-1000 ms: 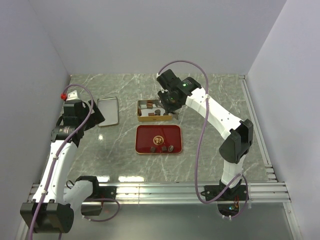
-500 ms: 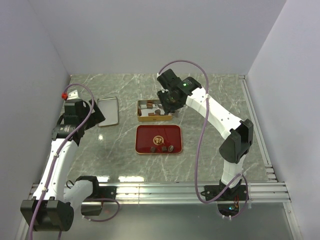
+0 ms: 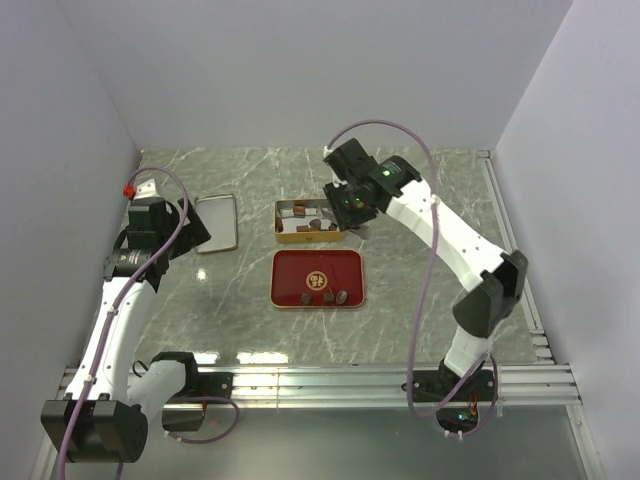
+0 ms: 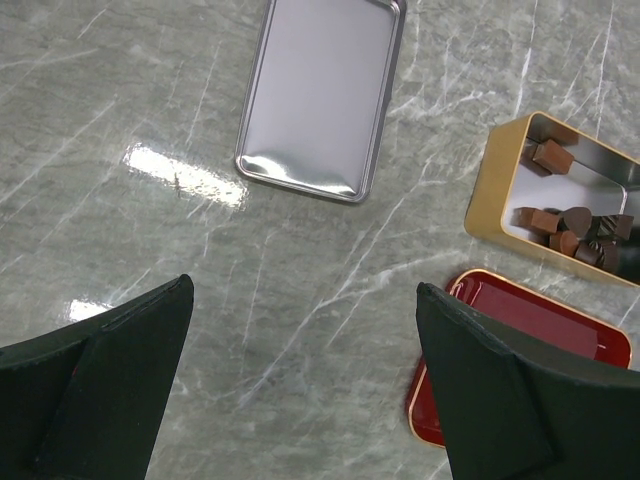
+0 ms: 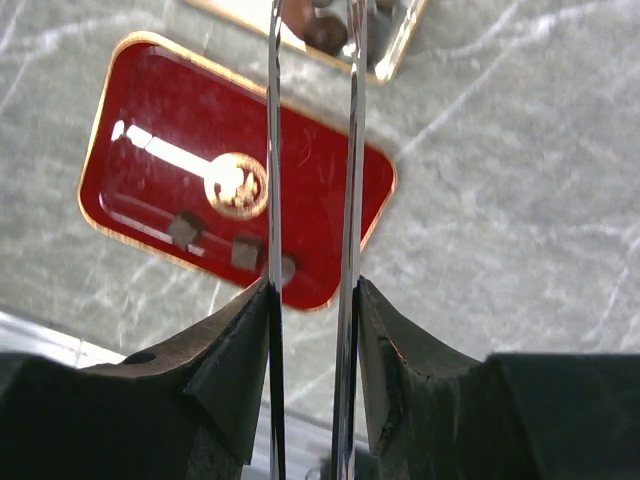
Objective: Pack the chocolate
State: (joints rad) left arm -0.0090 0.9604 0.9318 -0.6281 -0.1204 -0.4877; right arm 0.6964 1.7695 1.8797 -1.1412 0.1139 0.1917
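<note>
Several dark chocolate pieces (image 4: 560,225) lie in the open gold tin (image 4: 490,190), also seen from above (image 3: 312,225). Three more chocolate pieces (image 5: 245,250) sit near the front edge of the red tray (image 5: 150,120). My right gripper (image 5: 312,285) is shut on long metal tongs (image 5: 350,150). The two blades stand apart and run up to the tin's right end (image 5: 400,45); their tips are cut off by the frame edge. My left gripper (image 4: 300,290) hangs wide open above bare table, left of the tray (image 4: 520,310), holding nothing.
A silver lid (image 3: 216,222) lies flat to the left of the tin (image 3: 283,222). The red tray (image 3: 350,262) sits just in front of the tin. A metal rail (image 3: 320,380) runs along the near table edge, and walls close in the left, back and right.
My right arm with the tongs has shifted a little to the right over the tin's right end. The left arm has not moved.
</note>
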